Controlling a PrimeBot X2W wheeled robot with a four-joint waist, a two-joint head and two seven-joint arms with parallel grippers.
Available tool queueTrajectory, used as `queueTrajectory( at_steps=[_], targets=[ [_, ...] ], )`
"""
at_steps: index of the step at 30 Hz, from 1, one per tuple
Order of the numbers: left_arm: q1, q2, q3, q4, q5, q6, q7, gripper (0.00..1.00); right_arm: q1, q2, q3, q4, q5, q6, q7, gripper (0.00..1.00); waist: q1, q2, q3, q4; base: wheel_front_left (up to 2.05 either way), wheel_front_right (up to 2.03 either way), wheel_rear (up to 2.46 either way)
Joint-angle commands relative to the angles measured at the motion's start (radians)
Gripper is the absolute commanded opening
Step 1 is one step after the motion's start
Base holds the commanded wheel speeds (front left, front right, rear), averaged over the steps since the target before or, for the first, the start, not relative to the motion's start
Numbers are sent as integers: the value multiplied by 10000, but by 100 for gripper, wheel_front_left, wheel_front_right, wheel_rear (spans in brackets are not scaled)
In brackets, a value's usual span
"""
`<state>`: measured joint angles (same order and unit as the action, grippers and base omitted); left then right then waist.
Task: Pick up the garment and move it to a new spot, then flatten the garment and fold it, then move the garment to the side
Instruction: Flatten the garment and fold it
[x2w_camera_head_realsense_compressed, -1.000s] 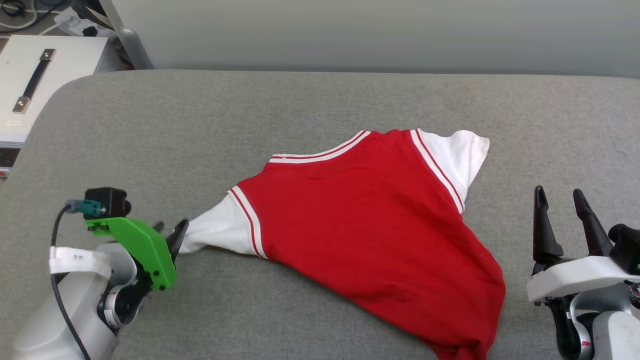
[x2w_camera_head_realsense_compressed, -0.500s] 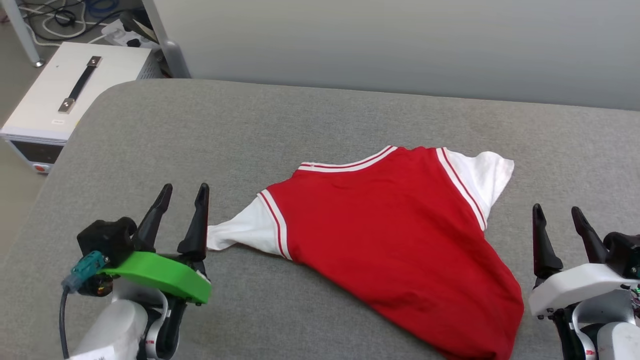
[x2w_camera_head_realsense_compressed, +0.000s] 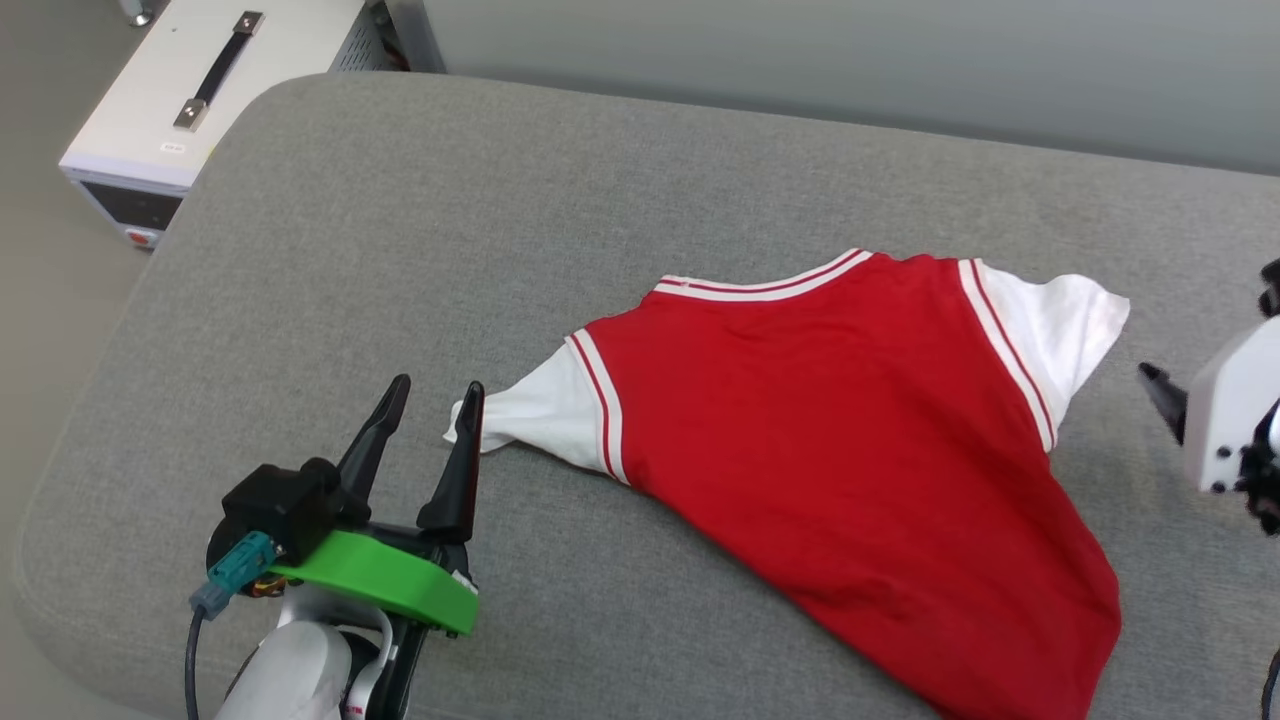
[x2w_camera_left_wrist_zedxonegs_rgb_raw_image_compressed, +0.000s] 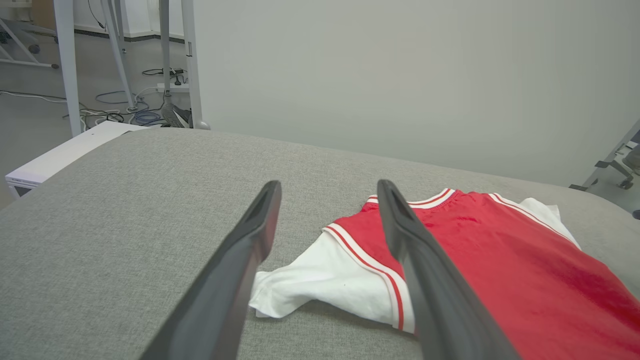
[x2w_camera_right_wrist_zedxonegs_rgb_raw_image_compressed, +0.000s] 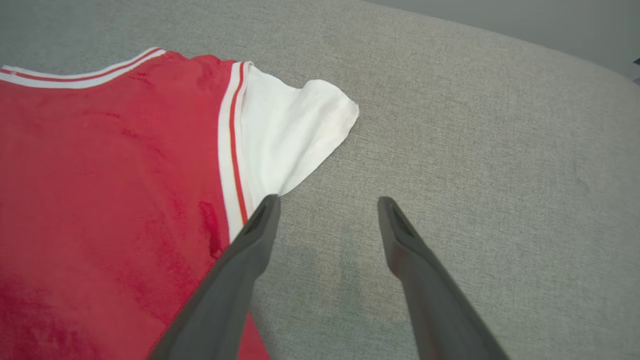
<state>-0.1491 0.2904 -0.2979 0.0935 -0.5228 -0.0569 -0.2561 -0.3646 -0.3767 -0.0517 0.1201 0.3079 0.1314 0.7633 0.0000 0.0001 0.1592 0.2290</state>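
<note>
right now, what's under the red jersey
The jersey lies on the grey cushioned surface, which shows around its edges. Anything beneath the cloth itself is covered, so I cannot tell whether something else is there.

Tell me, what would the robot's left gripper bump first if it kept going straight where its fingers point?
Probably the white sleeve of the shirt: its end lies by the left gripper's fingertips. Past it comes grey cushion. Height is unclear, so it might pass above.

Garment (x2w_camera_head_realsense_compressed: 850, 450) hem cropped at bottom edge, right gripper (x2w_camera_head_realsense_compressed: 1160, 392) mostly cropped
</note>
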Motion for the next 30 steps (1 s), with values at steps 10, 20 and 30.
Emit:
queueTrajectory(
  at_steps=[10,20,30],
  targets=[
    [-890,-873,503,53,605,-541,-56,100,-3097,-1050,1,2262,206,-7,2126,100,0,-1,1865,1198,0,0,0],
    [-1126,-1338,774,123,891,-712,-56,100,-3851,-1437,664,4034,140,-7,1792,100,0,-1,2294,1515,0,0,0],
    [-1118,-1454,1023,369,1029,-735,-57,100,-3354,-1538,1616,4431,693,-7,1973,0,0,-1,2220,1442,0,0,0]
  ],
)
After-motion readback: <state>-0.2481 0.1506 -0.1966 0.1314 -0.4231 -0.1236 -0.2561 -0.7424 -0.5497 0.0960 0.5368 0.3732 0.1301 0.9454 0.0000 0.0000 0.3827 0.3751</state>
